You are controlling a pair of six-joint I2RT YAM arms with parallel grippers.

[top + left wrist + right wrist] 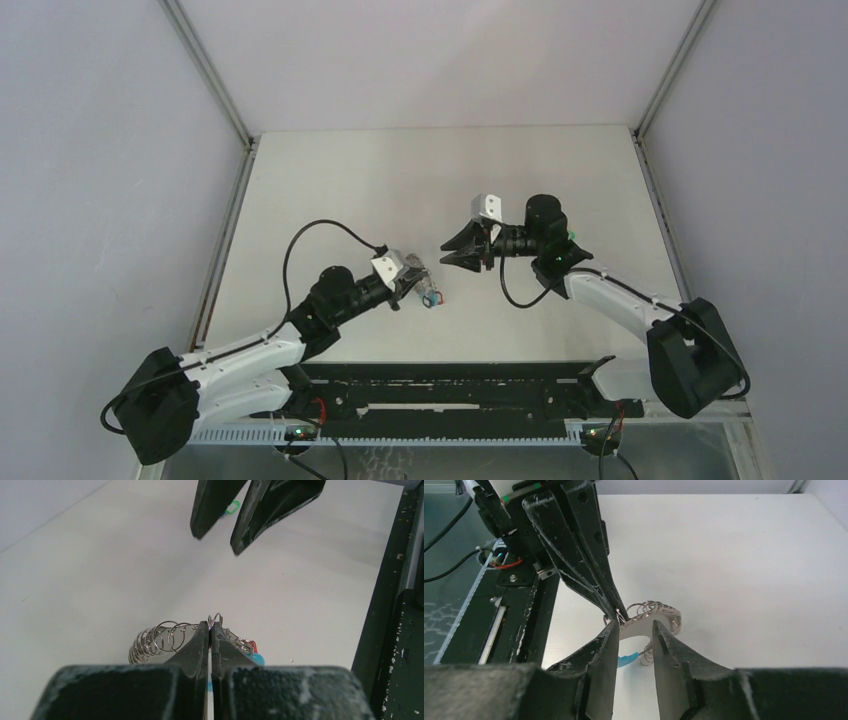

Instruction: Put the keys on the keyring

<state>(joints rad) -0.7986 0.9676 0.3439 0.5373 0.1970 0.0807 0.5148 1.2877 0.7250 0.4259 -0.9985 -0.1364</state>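
Observation:
My left gripper is shut on a small wire loop of the keyring, a grey metal piece edged with silvery rings, with a cyan piece and a red tag. In the top view the left gripper holds the keyring well above the table. My right gripper is open and empty, its fingertips right in front of the keyring and cyan piece; in the top view the right gripper faces left. A green key with a blue bit peeks between the right fingers. The yellow-orange key is out of view.
The white table is walled at the back and both sides. A black rail runs along the near edge by the arm bases and also shows in the left wrist view.

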